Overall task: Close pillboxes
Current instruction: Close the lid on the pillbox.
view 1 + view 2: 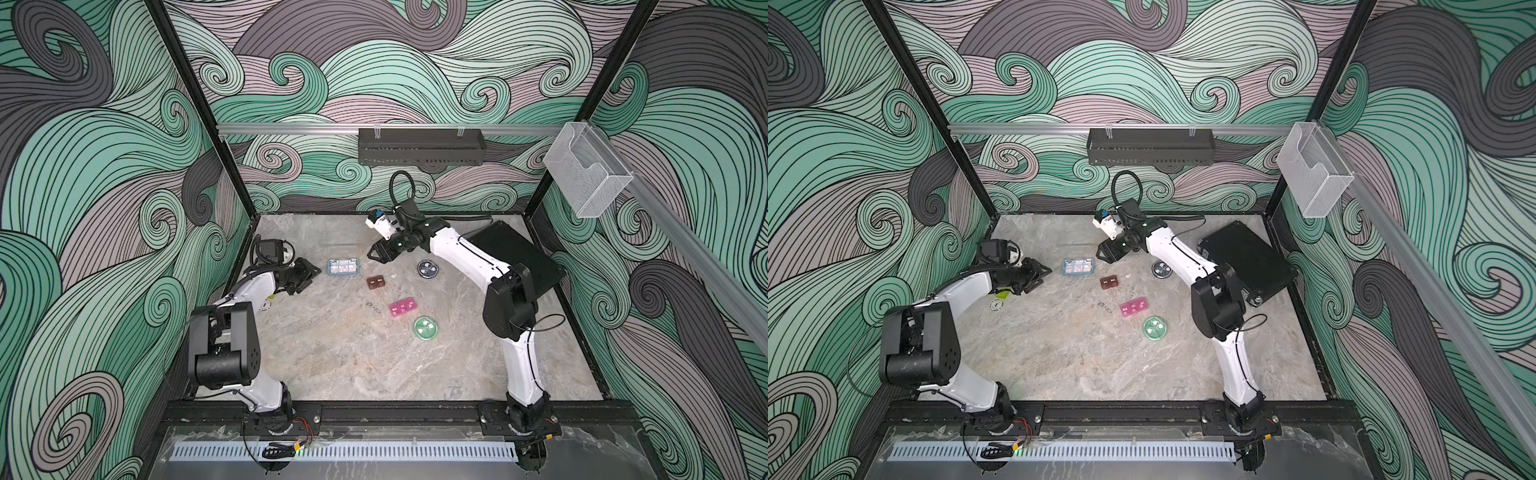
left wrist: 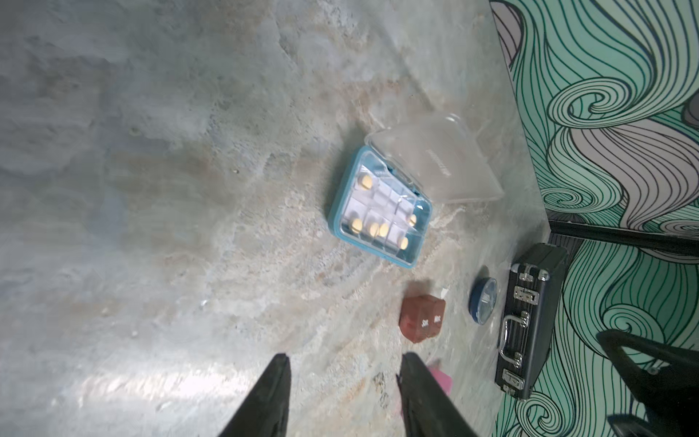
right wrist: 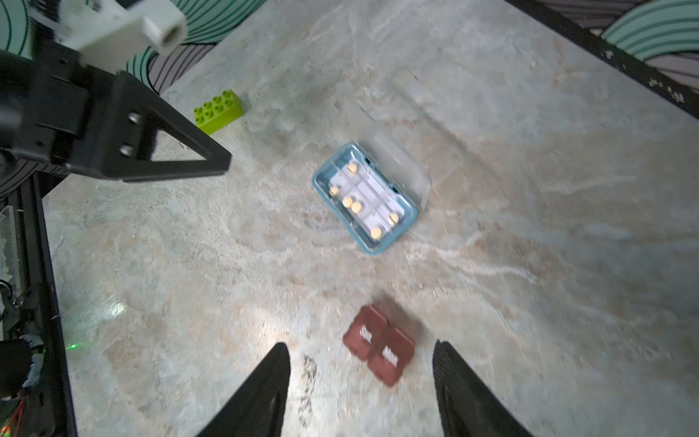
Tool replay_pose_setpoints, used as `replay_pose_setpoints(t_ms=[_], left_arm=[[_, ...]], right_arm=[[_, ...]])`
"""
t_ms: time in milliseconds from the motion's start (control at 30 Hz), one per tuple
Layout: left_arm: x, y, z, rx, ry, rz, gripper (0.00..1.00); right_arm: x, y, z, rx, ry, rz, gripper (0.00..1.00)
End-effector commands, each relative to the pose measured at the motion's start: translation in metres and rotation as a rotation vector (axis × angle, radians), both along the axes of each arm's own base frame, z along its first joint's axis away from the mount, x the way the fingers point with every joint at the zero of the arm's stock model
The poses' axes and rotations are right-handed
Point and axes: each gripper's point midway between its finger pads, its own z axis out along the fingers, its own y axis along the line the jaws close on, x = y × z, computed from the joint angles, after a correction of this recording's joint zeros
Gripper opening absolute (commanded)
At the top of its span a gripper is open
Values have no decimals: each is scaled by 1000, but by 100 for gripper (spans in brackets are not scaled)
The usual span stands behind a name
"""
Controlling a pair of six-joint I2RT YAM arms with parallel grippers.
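Observation:
The pale blue pillbox lies with its clear lid flipped open, and tablets show in its cells. Beside it sits the brown two-cell pillbox, its lids down. The pink one, the round green one and the round dark blue one lie further right. My left gripper is open and empty, left of the pale blue box. Above the table, between the pale blue and dark blue boxes, my right gripper hangs open and empty.
A large black case lies at the back right by the wall. A lime green brick and a white round token sit under the left arm. A black tray hangs on the back wall.

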Motion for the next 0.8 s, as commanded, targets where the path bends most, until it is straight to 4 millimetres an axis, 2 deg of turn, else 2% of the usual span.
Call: replay_pose_setpoints(t_ms=[0,133,333,533,767], left_arm=[[19,-1,-5,-36,-31,3,48],[29,0,-24,-36,3,3,48],[41,-2,-38,-64,13,5,48],[50,-5,-39,-86,-2,0,46],[56,-17,-47,-104,6,-22,45]], right_arm=[[30,22,8,93,-131,51,63],[49,34,-3,75,-150,66,63],[71,47,-17,63,-178,75,58],[69,57,-31,94,-150,120,54],[67,61,-40,114,-119,133,54]])
